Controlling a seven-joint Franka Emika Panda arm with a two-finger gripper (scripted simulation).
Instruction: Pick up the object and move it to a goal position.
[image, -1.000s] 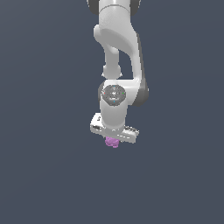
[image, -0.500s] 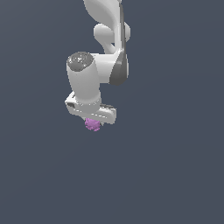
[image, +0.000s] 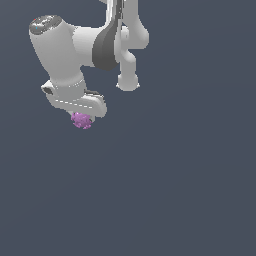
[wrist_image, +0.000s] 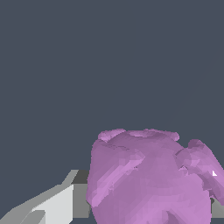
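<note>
The white arm (image: 87, 42) is seen in the upper part of the exterior view, towards that view's left, reaching down from the top edge with a dark grey joint cover at its middle. The gripper (image: 81, 119) is pointed downward at the lower end of the arm.

The blob (image: 81, 120), pink-purple and bumpy, is found directly beneath the gripper's body, touching its underside and clear of any surface; nothing but a plain dark grey-blue background (image: 190, 175) is shown around and below it. The blob is much smaller than the gripper.

In the wrist view the blob (wrist_image: 148, 179) is recorded very close to the camera, its lumpy, faceted surface filling a large share of the picture. One pale grey finger (wrist_image: 52, 205) is seen beside it, touching or very nearly touching its side. The opposite finger is mostly hidden behind the blob. The gripper is judged to be pinching the blob between its fingers, held aloft.
</note>
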